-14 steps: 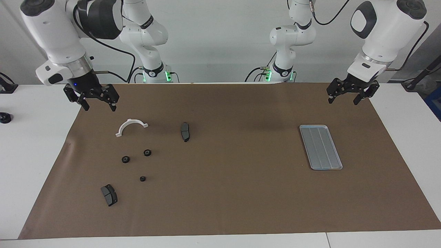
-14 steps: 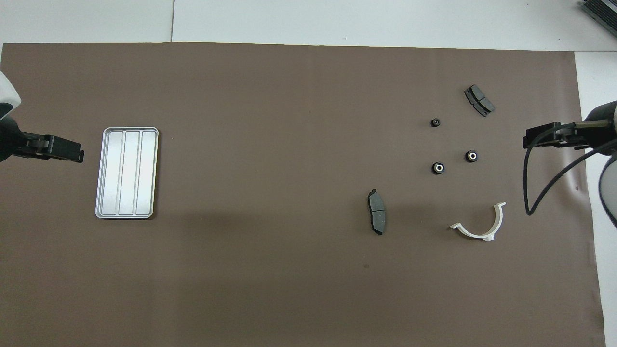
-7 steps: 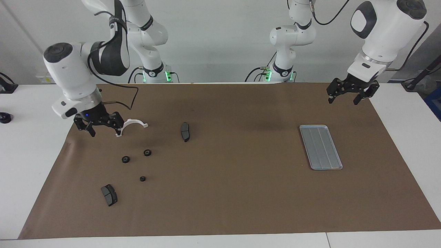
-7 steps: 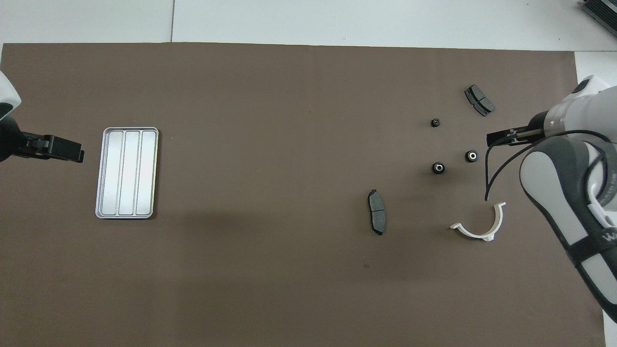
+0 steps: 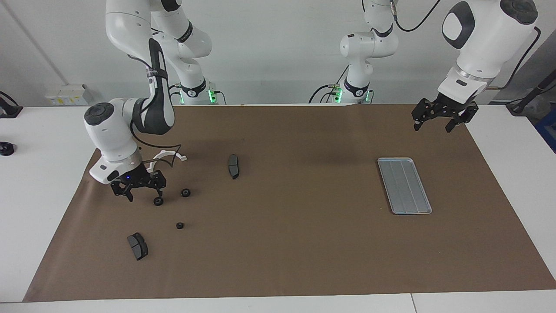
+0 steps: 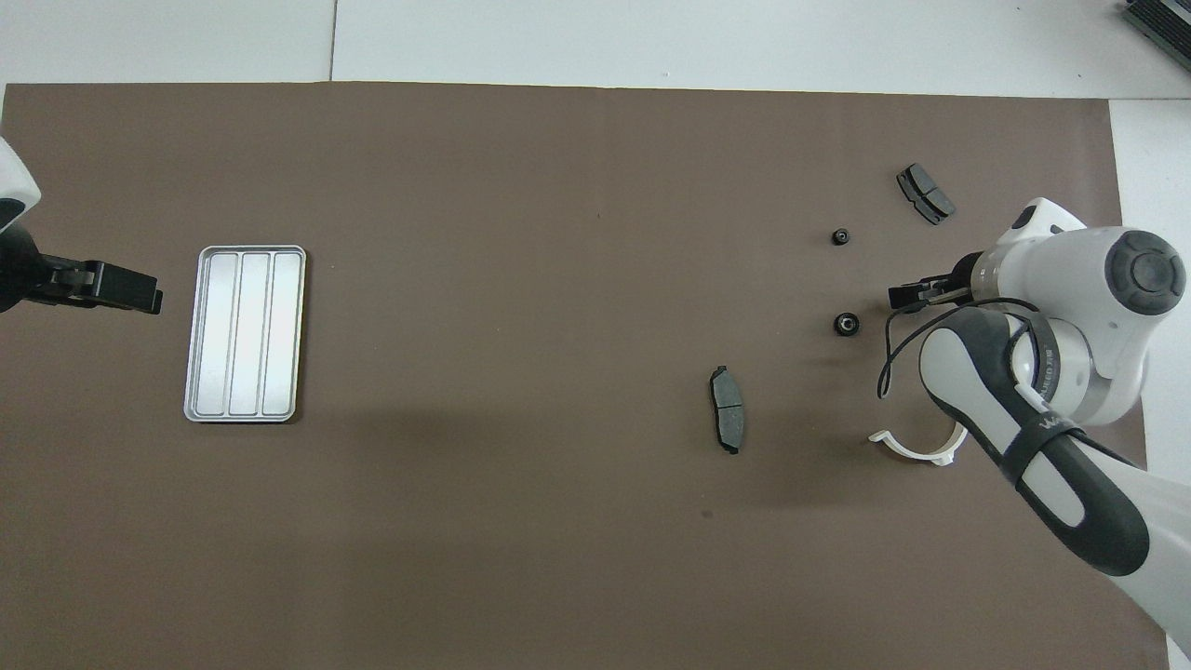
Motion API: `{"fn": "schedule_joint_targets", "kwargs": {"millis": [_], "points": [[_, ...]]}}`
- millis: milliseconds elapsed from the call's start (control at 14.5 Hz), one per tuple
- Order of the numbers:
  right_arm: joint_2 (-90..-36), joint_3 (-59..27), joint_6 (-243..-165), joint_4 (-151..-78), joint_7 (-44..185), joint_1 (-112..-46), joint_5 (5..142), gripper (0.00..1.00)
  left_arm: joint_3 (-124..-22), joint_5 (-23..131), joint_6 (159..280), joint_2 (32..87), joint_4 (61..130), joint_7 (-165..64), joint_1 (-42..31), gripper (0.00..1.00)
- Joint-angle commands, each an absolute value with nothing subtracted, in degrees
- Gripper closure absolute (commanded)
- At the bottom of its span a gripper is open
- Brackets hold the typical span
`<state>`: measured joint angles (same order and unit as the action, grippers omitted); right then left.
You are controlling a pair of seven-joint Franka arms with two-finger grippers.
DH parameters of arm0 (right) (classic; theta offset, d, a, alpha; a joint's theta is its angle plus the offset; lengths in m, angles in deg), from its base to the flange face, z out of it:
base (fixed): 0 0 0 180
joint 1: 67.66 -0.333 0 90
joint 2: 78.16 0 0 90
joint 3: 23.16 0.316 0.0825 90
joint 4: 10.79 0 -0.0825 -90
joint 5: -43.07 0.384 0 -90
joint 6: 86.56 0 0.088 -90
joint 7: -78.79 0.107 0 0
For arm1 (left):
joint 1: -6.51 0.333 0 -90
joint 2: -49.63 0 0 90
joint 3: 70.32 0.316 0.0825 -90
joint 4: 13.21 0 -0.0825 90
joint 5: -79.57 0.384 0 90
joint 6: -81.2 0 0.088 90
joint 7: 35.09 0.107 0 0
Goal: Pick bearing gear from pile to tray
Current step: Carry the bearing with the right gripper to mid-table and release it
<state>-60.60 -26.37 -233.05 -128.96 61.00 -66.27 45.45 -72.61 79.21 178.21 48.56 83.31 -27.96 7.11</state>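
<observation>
A: While the right gripper (image 5: 141,193) hangs low over the pile with its jaws spread and nothing between them, one fingertip sits just beside a small black gear (image 5: 158,201); can't tell if they touch.

B: Gear count?

A: Three. That one, a second (image 5: 186,192) beside it toward the left arm's end, and a smaller third (image 5: 180,225) farther from the robots. From overhead the gripper covers the first one.

B: Other parts?

A: Two brake pads: one (image 5: 233,166) toward the table's middle, one (image 5: 137,246) farthest from the robots. One white half-ring bracket (image 5: 176,155), partly hidden by the right arm's wrist and cable.

B: Tray?

A: One silver tray (image 5: 405,185), well apart at the left arm's end, on the brown mat (image 5: 286,243).

B: Left side?

A: Left gripper (image 5: 440,119) waits in the air over the mat's end near the tray, jaws apart, holding nothing.
</observation>
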Motion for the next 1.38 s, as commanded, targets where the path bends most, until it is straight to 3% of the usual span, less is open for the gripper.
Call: {"fn": "schedule_joint_targets", "kwargs": {"millis": [0,69,277,691,761,830,968,1314], "points": [[-60.32,-25.8,-236.05,-130.84,58.75,-65.73,47.02,0.0,-72.61,78.51,179.28,46.64,85.84,-28.15,7.57,0.0],[-60.32,-25.8,-236.85,-131.37,58.75,-65.73,47.11,0.0,-72.69,78.51,179.37,46.56,86.02,-28.15,7.66,0.0],[-60.23,-25.8,-237.21,-131.46,58.84,-65.82,47.2,0.24,-72.7,78.51,179.28,46.38,86.02,-28.15,7.66,0.0],[-59.0,-25.71,-238.09,-131.38,58.75,-65.91,50.1,0.29,-72.61,78.51,179.28,46.29,86.37,-28.15,7.66,0.0],[-59.0,-25.71,-238.09,-131.38,58.67,-65.91,50.1,0.37,-72.61,78.51,179.28,46.29,86.37,-28.15,7.66,0.0],[-59.0,-25.71,-238.09,-131.38,58.67,-65.91,50.1,0.52,-72.61,78.51,179.28,46.38,86.37,-28.15,7.66,0.0],[-59.0,-25.62,-238.0,-131.29,59.19,-65.99,50.18,1.0,-72.61,78.51,179.19,46.29,86.37,-28.15,7.66,0.0],[-59.96,-25.18,-235.03,-129.19,60.77,-66.52,51.85,1.0,-72.61,78.51,179.37,46.2,86.81,-28.15,8.1,0.0]]}}
